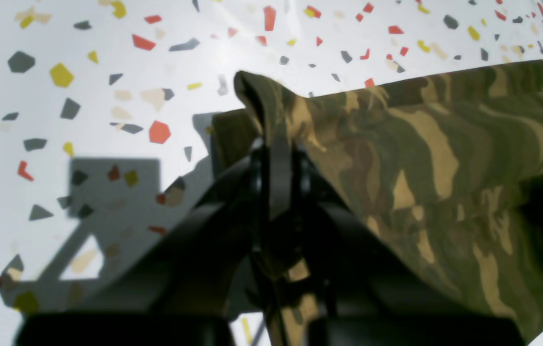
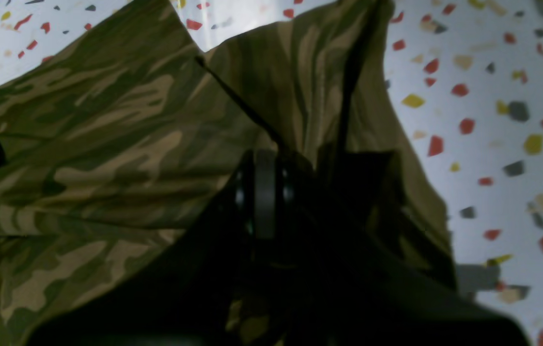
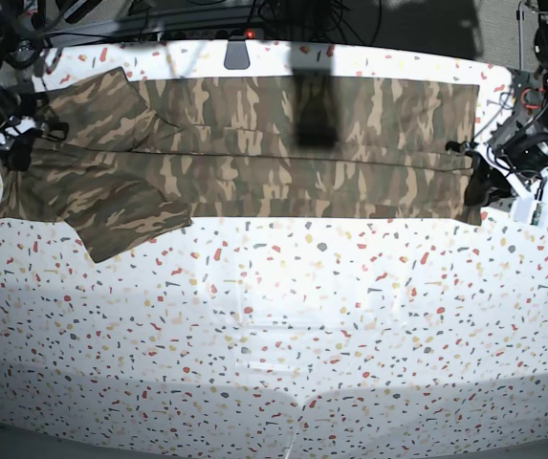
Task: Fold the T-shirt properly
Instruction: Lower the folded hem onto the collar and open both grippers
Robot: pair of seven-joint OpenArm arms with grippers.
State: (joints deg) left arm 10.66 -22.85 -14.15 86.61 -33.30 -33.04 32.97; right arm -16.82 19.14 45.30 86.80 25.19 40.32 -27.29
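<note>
The camouflage T-shirt lies stretched sideways along the back of the table, its sleeves toward the left in the base view. My left gripper is at the shirt's right end and is shut on a pinch of its edge. In the left wrist view a raised peak of the T-shirt stands over the left gripper. My right gripper is at the shirt's left end, shut on the cloth. In the right wrist view the T-shirt drapes over and around the right gripper.
The table is white with coloured speckles and stretches wide in front of the shirt. A dark shadow patch falls across the shirt's middle. Cables and fixtures run along the table's back edge.
</note>
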